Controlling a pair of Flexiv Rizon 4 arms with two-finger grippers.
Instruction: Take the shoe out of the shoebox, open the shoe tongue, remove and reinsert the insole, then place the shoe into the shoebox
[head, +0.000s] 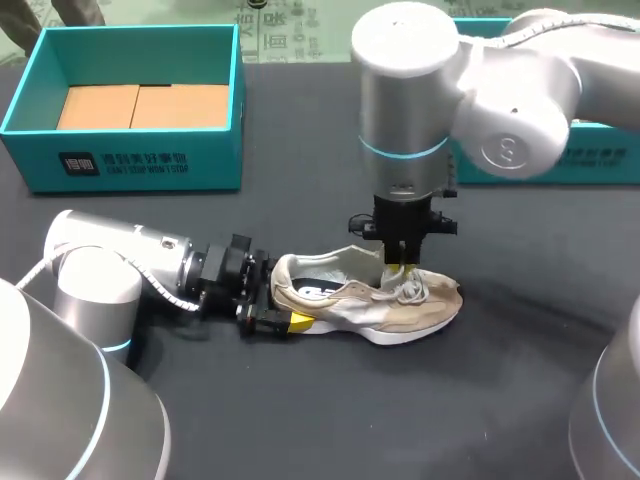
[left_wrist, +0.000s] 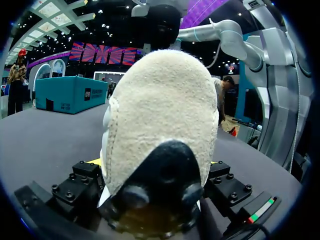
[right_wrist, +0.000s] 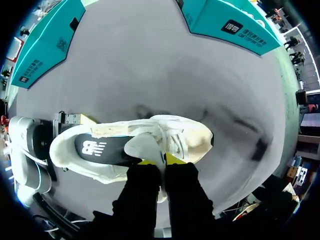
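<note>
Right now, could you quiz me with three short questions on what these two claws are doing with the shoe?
1. True or false: the shoe lies inside the teal shoebox.
2. Which part is the right claw pinching? A) laces B) tongue C) sole
3. Fill in: the left claw grips the shoe by its ____.

Key: 1 false, it lies on the table; 2 B; 3 heel.
</note>
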